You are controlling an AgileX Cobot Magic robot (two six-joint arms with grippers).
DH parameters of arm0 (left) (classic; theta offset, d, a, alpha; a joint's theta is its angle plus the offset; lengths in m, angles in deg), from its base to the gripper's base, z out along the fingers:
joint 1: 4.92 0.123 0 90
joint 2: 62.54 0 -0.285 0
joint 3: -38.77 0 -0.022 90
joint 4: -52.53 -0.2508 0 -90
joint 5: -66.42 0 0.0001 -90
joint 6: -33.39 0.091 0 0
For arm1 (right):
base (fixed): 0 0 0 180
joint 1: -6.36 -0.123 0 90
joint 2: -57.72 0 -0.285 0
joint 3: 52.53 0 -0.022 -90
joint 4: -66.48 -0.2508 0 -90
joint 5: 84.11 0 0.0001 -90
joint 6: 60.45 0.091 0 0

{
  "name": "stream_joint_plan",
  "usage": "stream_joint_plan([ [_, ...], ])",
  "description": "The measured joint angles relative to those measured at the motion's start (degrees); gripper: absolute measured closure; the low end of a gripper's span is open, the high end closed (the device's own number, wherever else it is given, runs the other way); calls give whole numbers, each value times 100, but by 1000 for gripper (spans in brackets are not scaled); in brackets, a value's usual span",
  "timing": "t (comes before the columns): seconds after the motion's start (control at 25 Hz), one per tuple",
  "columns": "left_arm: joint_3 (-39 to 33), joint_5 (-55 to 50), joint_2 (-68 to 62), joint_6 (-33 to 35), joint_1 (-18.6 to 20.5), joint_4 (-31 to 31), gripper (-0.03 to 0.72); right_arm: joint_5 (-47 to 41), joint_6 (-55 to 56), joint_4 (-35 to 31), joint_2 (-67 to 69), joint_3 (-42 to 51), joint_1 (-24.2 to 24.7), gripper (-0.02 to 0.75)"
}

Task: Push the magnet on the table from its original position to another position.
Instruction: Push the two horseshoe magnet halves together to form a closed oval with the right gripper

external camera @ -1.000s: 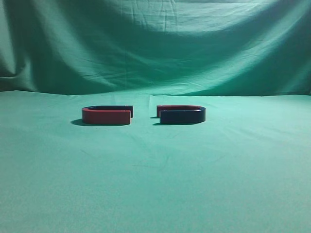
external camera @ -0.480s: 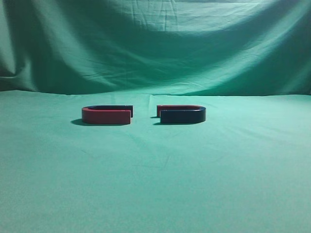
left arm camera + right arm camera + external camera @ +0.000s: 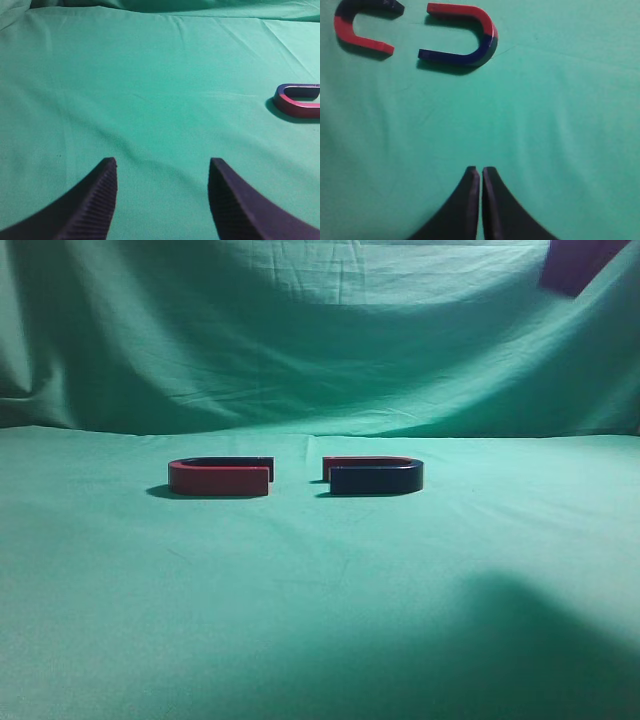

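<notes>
Exterior view: bench (image 3: 320, 620) draped in wrinkled green cloth, matching backdrop behind. Flat U-shaped horseshoe magnet with dark navy near side and red far arm (image 3: 373, 476) lies flat right of centre, open end facing left. A second flat U-shaped magnet showing a red near side (image 3: 220, 477) lies just to its left, open end facing right; the two stand apart. A dark purple arm part (image 3: 575, 262) shows at the top right corner.

Left wrist view: left pincer (image 3: 162, 172), two dark ribbed curved fingers (image 3: 97, 200) spread wide over bare cloth; only the red-sided magnet (image 3: 298, 101) shows, at the right edge.

Right wrist view: right pincer (image 3: 480, 172), smooth dark fingers pressed together, holding nothing; both magnets lie beyond it from above, the navy-sided one (image 3: 465, 35) and the red-sided one (image 3: 365, 26).
</notes>
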Motion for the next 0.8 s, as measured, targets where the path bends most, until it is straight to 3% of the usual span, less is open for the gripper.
stream_joint_plan([
  [0.32, 0, 0, 0, 0, 0, 0, 316, 93, 308, 99, 1639, -1015, -390, 738],
  [0.8, 0, 0, 0, 0, 0, 0, 316, 10, 830, 610, 3318, -2406, -411, 738],
])
